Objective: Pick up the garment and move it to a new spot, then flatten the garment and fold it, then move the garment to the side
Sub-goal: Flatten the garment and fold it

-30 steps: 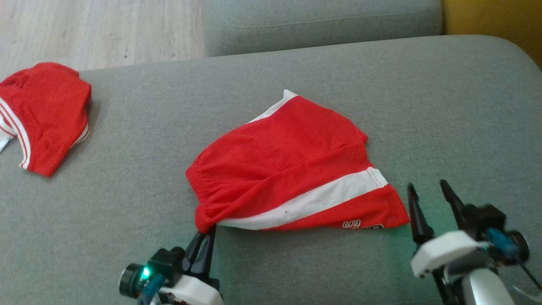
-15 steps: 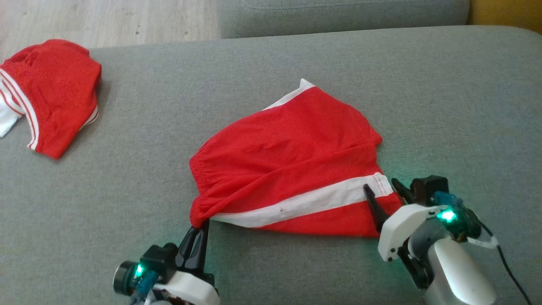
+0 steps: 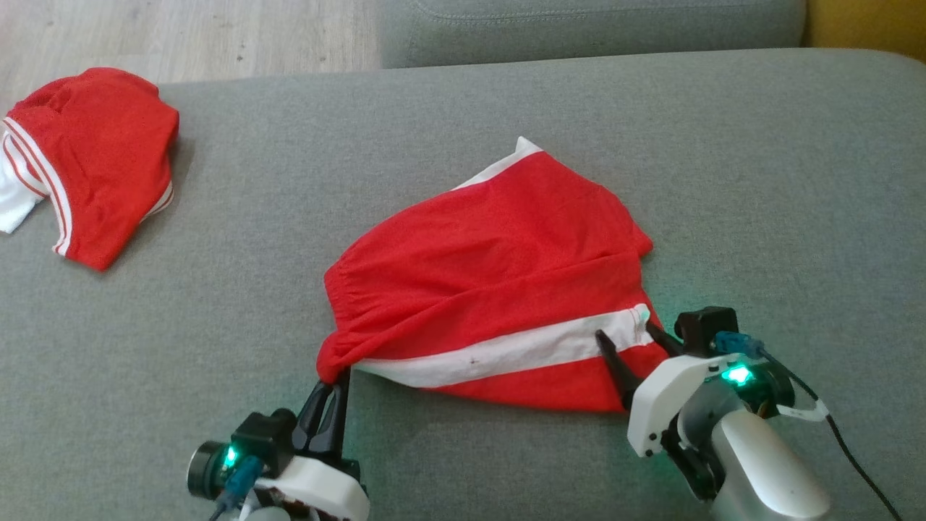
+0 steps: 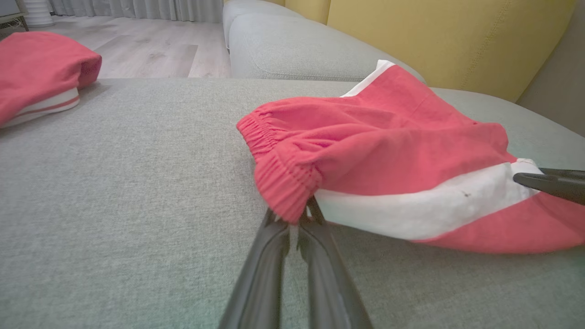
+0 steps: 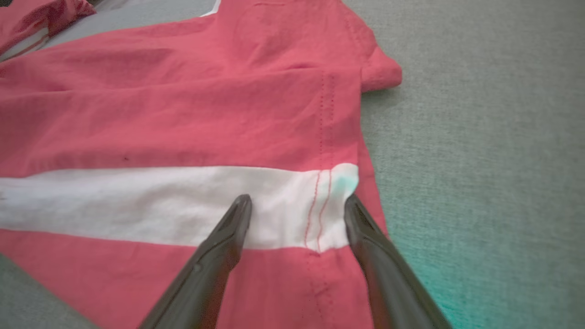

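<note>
The garment (image 3: 492, 275) is a pair of red shorts with a white side stripe, spread on the grey sofa seat. My left gripper (image 3: 335, 376) is shut on the near corner of its elastic waistband (image 4: 283, 183), which is bunched and lifted slightly. My right gripper (image 3: 626, 333) stands open over the hem end of the white stripe (image 5: 292, 205), one finger on each side of the red stitching, tips at the cloth. The same red shorts (image 5: 183, 114) lie flat in the right wrist view.
A second red garment with white trim (image 3: 87, 159) lies folded at the seat's far left. The grey sofa seat (image 3: 759, 181) stretches bare to the right. Behind are another grey cushion (image 3: 593, 29), a yellow backrest (image 4: 448, 36) and wooden floor (image 3: 181, 32).
My right gripper has moved left and forward from beside the shorts onto the hem of the white stripe. The left gripper keeps its hold on the waistband. The camera has shifted.
</note>
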You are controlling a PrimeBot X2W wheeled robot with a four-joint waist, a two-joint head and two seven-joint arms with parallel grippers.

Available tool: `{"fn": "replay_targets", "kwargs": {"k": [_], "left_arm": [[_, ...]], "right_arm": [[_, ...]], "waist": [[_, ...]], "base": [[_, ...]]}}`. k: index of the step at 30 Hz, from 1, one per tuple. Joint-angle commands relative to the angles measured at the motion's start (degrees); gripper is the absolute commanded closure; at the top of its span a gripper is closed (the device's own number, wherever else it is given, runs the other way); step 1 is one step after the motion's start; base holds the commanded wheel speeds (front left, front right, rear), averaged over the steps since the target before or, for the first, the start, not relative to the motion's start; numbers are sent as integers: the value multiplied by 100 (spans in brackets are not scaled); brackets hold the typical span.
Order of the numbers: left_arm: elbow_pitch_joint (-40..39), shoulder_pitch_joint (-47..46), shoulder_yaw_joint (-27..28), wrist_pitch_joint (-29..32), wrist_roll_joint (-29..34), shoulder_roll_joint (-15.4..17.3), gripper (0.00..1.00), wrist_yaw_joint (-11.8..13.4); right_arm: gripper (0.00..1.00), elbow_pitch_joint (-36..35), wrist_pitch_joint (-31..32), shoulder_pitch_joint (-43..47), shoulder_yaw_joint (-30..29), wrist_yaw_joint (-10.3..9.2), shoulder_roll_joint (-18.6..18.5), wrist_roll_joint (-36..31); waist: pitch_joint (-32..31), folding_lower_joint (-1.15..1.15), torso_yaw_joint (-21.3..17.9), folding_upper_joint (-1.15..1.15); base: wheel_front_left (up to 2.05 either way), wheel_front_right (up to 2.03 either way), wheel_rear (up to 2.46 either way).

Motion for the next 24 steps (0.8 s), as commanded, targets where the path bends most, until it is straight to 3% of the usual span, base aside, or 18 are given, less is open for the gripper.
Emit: {"fn": "replay_targets", "kwargs": {"k": [1,5,7,9,10,11,12,24], "left_arm": [[-136,-144,205,-71,27,5,100,-9],[-124,-126,199,-71,42,1,100,-25],[-117,-121,199,-71,48,1,100,-33],[-111,-114,197,-71,54,0,100,-40],[-108,-110,196,-71,55,0,100,-43],[-106,-106,196,-71,54,-1,100,-47],[-103,-100,197,-71,54,-2,100,-50],[-271,-89,275,-68,-216,-23,100,-129]], "right_arm": [[0,-134,-73,-279,180,43,-3,76],[0,-46,-147,-333,252,43,-26,174],[41,9,-209,-371,246,43,-23,215],[65,69,-282,-414,226,43,-17,235],[70,102,-317,-433,215,43,-12,240],[89,138,-342,-449,212,43,-6,245],[100,177,-357,-460,220,43,0,255],[100,109,-850,-551,335,43,-53,562]], "waist": [[-20,0,-1,0],[-53,0,16,0],[-69,0,22,0],[-88,0,29,0],[-97,0,32,0],[-107,0,35,0],[-119,0,37,0],[-372,0,-4,0]], "base": [[0,0,0],[0,0,0],[0,0,0],[0,0,0],[0,0,0],[0,0,0],[0,0,0],[0,0,0]]}}
